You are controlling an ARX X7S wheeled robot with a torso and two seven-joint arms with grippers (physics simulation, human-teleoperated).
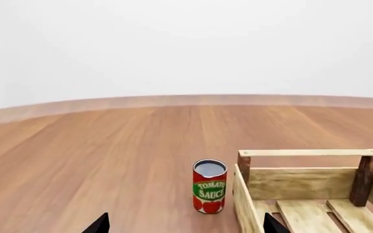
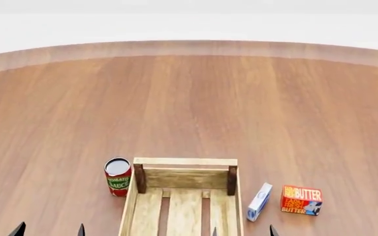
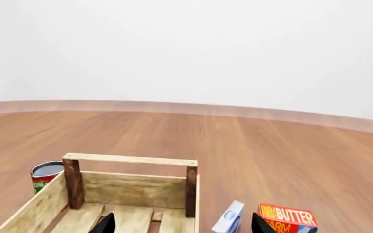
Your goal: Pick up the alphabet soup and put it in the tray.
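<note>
**On the wooden surface ahead: no soup can in sight**

Across all three views you will not find the blue-labelled alphabet soup can. I cannot tell which way it lies from either gripper, which arm is nearer, or whether it stands or lies on its side. Judging by this, you need to find it first.

Your long, light wooden slatted tray [image 2: 184, 162] sits at 12 o'clock in the head view, its long axis running away from you and its near end cut off by the frame. A small red can with a green "Tomato Sauce" label [image 2: 117, 176] stands upright just beside the tray's far corner on the 9 o'clock side; it is not your target. On the 3 o'clock side are a thin white-and-blue carton [image 2: 259, 201] and an orange butter box [image 2: 301, 199].

Only fingertips show. Your left gripper [image 2: 49, 230] and right gripper [image 2: 243, 231] both have their tips spread, with nothing between them.
</note>
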